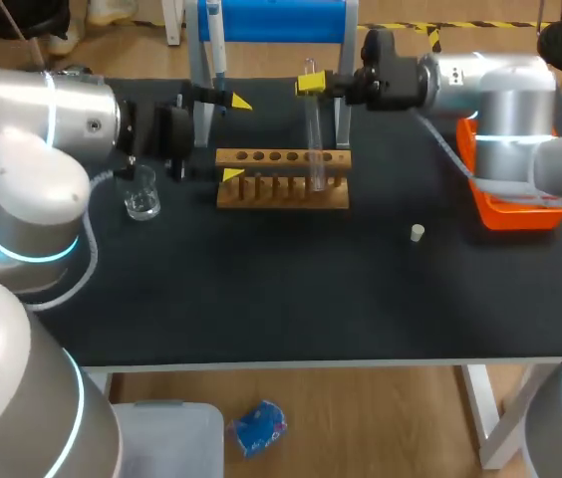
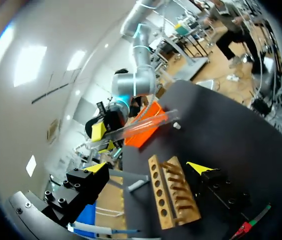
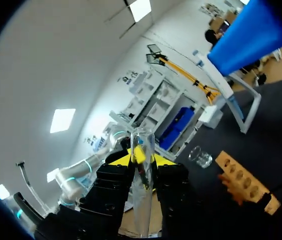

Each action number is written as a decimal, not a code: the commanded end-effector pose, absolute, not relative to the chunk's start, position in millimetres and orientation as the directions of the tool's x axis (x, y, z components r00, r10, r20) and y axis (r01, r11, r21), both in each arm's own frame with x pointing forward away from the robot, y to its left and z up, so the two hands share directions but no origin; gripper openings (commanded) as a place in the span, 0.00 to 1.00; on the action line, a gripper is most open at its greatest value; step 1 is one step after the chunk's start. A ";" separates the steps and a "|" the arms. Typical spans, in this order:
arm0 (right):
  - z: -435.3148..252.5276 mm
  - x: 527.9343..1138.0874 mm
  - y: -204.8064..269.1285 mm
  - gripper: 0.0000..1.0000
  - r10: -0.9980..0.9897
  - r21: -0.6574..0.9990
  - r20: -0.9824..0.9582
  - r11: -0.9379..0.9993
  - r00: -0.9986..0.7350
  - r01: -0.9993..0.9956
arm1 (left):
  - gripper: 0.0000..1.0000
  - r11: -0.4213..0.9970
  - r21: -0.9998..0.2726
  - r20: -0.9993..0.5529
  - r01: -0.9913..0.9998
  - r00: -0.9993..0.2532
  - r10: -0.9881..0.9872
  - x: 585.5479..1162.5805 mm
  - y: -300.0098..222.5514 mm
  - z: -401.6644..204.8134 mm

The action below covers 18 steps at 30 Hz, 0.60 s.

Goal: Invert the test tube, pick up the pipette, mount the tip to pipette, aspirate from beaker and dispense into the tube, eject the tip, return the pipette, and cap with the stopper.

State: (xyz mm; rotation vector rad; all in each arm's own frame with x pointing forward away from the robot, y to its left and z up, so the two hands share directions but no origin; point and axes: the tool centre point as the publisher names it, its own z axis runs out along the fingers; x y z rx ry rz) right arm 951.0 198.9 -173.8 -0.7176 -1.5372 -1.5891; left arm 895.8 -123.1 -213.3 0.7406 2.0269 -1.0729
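Note:
My right gripper (image 1: 311,85) is shut on the top of a clear test tube (image 1: 314,144), which hangs upright with its lower end at the wooden rack (image 1: 281,179). In the right wrist view the test tube (image 3: 142,190) stands clamped between the fingers of my right gripper (image 3: 141,157). My left gripper (image 1: 235,137) is open and empty at the rack's left end, just in front of the pipette (image 1: 215,45) on its blue stand. The left wrist view looks past my left gripper (image 2: 148,167) at the rack (image 2: 173,195) and the tube (image 2: 141,127). The beaker (image 1: 141,194) stands left of the rack. A white stopper (image 1: 417,234) lies to the right.
An orange tray (image 1: 515,204) sits at the table's right edge under my right arm. The blue stand (image 1: 276,20) rises behind the rack. Bare black mat (image 1: 281,289) stretches across the front of the table.

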 end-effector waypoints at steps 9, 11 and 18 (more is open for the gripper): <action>-164.6 941.5 196.8 0.00 -0.041 0.520 0.854 0.049 -0.519 0.853 | 1.00 0.430 0.042 -0.959 0.902 -0.084 0.271 891.7 -122.0 -216.3; -165.7 943.3 198.2 0.00 -0.035 0.478 0.878 0.060 -0.477 0.876 | 1.00 0.371 0.116 -0.970 0.921 0.025 0.241 886.7 -123.2 -216.5; -170.4 939.8 200.1 0.00 -0.023 0.338 0.941 0.038 -0.338 0.940 | 1.00 0.359 0.234 -0.971 0.904 0.196 0.138 878.3 -123.4 -207.7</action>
